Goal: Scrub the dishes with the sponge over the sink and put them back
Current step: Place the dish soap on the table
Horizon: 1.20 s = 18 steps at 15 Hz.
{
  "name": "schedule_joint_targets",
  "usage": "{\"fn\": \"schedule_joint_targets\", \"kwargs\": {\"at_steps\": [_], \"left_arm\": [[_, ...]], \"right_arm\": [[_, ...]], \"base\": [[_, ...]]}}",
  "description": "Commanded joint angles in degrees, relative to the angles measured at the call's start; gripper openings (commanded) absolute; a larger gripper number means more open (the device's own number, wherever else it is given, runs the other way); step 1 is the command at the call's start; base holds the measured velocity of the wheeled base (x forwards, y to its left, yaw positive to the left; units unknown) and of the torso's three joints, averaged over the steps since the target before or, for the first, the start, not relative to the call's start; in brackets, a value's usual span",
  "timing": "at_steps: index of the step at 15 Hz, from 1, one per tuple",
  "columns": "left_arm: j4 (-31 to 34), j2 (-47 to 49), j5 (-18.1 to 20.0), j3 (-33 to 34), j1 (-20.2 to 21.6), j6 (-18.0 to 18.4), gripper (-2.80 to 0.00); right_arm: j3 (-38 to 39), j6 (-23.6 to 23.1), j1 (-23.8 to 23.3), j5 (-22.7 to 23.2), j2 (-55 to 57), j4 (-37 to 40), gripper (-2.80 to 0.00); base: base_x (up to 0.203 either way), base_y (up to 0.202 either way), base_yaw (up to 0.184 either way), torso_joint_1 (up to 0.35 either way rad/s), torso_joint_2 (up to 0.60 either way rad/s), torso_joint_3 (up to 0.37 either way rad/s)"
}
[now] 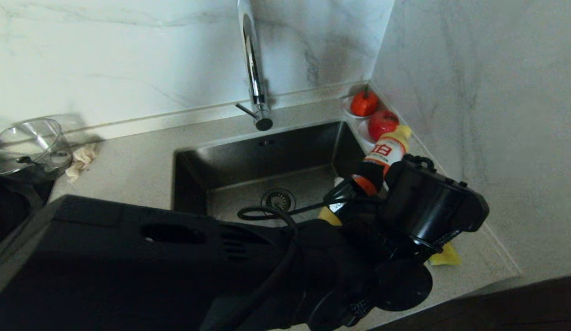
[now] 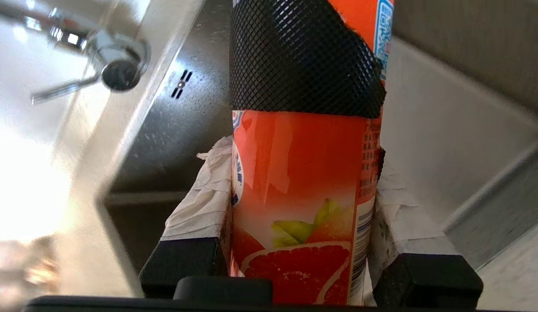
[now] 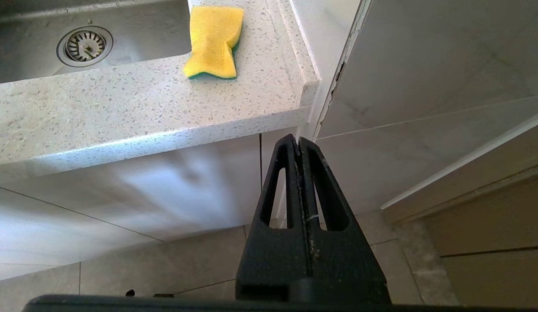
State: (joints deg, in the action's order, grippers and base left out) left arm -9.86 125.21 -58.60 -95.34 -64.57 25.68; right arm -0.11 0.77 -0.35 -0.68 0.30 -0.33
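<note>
Sponge [image 3: 214,41], a yellow foam pad with a thin green scouring face underneath, lies on the speckled surface [image 3: 121,108] at the sink's [image 1: 267,161] rim, up and ahead of the right tool [image 3: 300,143], which hangs below the surface edge with its fingers pressed together on nothing. Some dishes show in the head view.

Left tool [image 2: 303,242] is clamped about a tall orange detergent bottle [image 2: 303,186], glossy plastic printed with grapefruit slices and wrapped higher up in black mesh; the white padded fingers [image 2: 199,203] press it from both sides. From the head camera the bottle tilts up beyond the tool, yellow cap [image 1: 399,133] toward the corner by the two red fruits [image 1: 364,103], beside the dark steel basin.

Judging by this, the step in hand is handling the soap. Doing it well likely means keeping the grip square on the slick cylinder, since smooth plastic can slide, and keeping the nozzle over the basin or sponge. The chrome tap [image 1: 253,69] stands well ahead of the tool.
</note>
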Motion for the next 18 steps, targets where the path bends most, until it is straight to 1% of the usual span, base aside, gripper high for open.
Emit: {"fn": "schedule_joint_targets", "kwargs": {"at_steps": [1,3,5,8,10,12,15,18], "left_arm": [[-0.3,-2.5,-0.3,-0.2,0.0,-3.2,-2.80],[-0.5,-4.0,1.1,-0.6,-0.1,-6.5,-2.80],[-0.7,-5.7,1.7,-0.7,-0.1,-9.3,-2.80],[-0.9,-9.0,3.6,-1.5,-0.4,-11.6,-2.80],[-0.9,-11.7,5.7,-1.5,-0.4,-13.3,-2.80],[-1.3,-14.3,6.7,-1.4,-1.4,-15.4,-2.80],[-3.8,-17.4,7.1,-1.2,-2.0,-15.9,-2.80],[-5.4,-20.5,9.0,-1.1,-2.0,-16.0,-2.80]], "right_arm": [[0.0,-0.1,0.0,0.0,0.0,0.0,-2.80],[0.0,-0.1,0.0,0.0,0.0,0.0,-2.80],[0.0,0.0,0.0,0.0,0.0,0.0,-2.80],[0.1,0.0,0.0,0.0,0.0,0.0,-2.80],[0.1,0.0,0.0,0.0,0.0,0.0,-2.80],[0.1,0.0,0.0,0.0,0.0,0.0,-2.80],[0.0,0.0,0.0,0.0,0.0,0.0,-2.80],[0.0,0.0,0.0,0.0,0.0,0.0,-2.80]], "base": [[0.000,0.000,0.000,0.000,0.00,0.000],[0.000,0.000,0.000,0.000,0.00,0.000],[0.000,0.000,0.000,0.000,0.00,0.000],[0.000,0.000,0.000,0.000,0.00,0.000],[0.000,0.000,0.000,0.000,0.00,0.000],[0.000,0.000,0.000,0.000,0.00,0.000],[0.000,0.000,0.000,0.000,0.00,0.000],[0.000,0.000,0.000,0.000,0.00,0.000]]}}
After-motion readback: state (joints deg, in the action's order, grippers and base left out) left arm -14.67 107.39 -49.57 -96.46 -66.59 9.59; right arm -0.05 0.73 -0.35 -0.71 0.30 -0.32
